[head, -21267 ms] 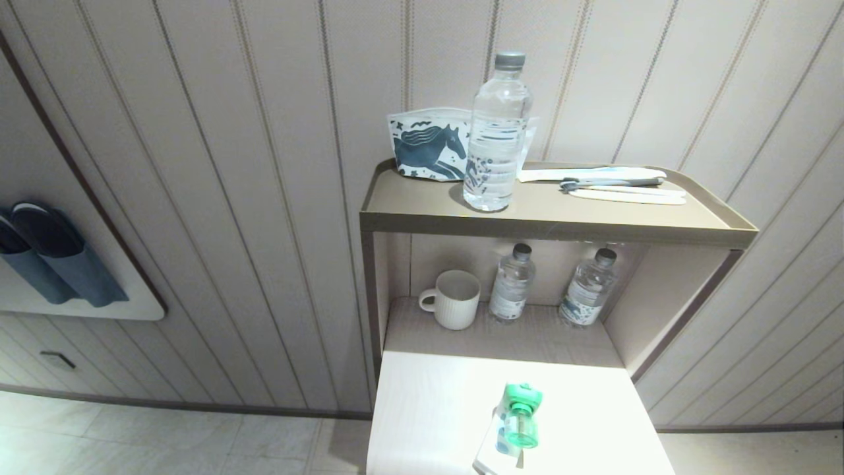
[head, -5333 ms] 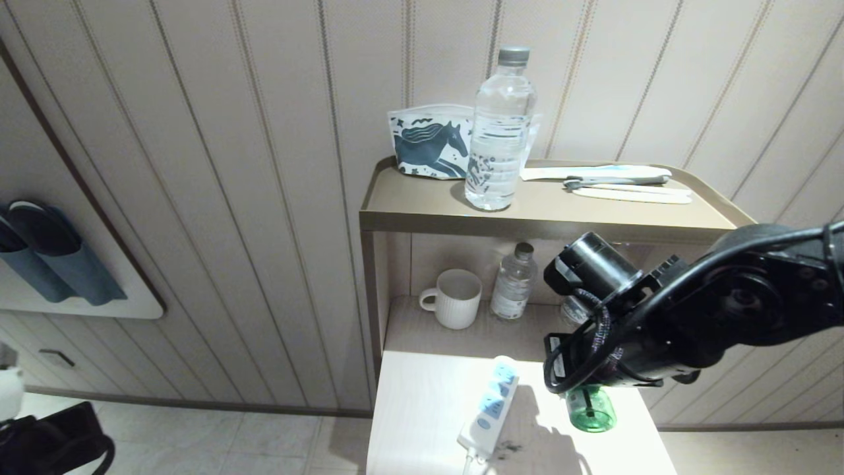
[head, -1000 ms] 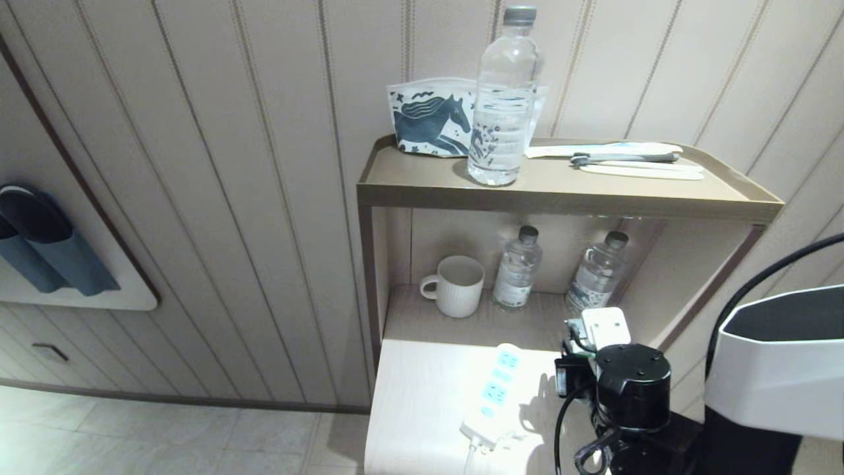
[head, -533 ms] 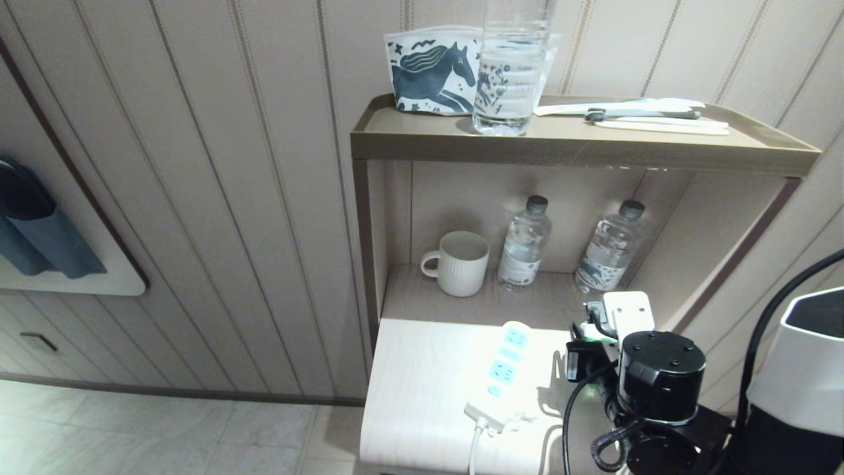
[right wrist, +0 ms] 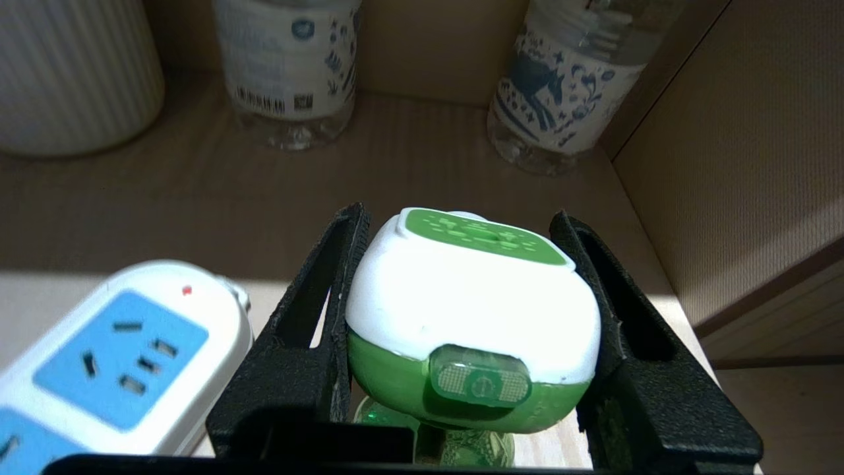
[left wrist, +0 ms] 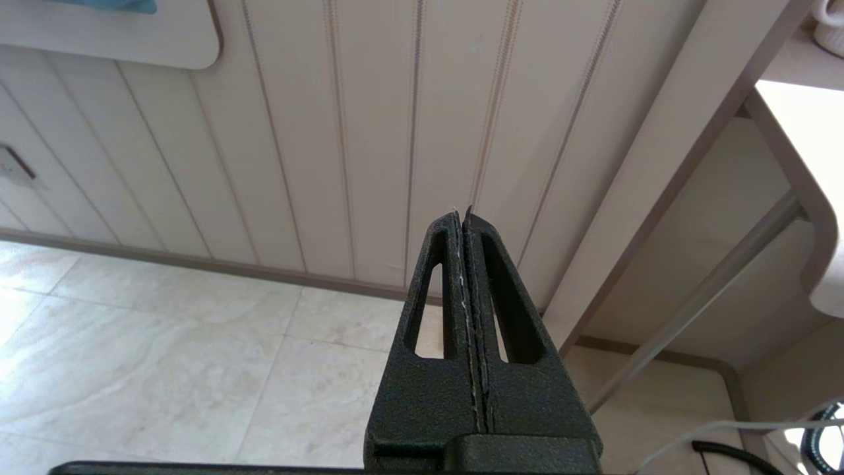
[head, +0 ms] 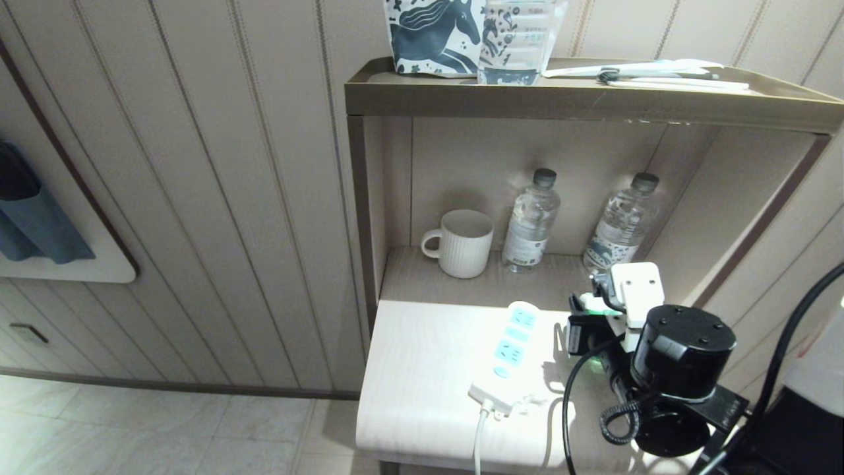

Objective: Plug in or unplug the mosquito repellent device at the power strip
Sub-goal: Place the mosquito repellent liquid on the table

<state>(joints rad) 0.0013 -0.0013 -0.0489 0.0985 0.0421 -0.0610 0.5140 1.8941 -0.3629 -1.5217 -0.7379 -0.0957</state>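
The right gripper (right wrist: 461,343) has its fingers (right wrist: 316,343) pinching the white-and-green mosquito repellent device (right wrist: 471,310) by its sides, over the counter (head: 422,369) just right of the power strip (head: 506,349). The strip's long axis runs near to far, sockets facing up, so the device probably has to travel left to meet them. The left gripper (left wrist: 465,218), fingers pressed together, hangs low beside the counter, well apart.

The pale table (head: 422,369) bears the power strip (head: 506,353); its niche holds a mug (head: 463,243) and two bottles (head: 531,221).
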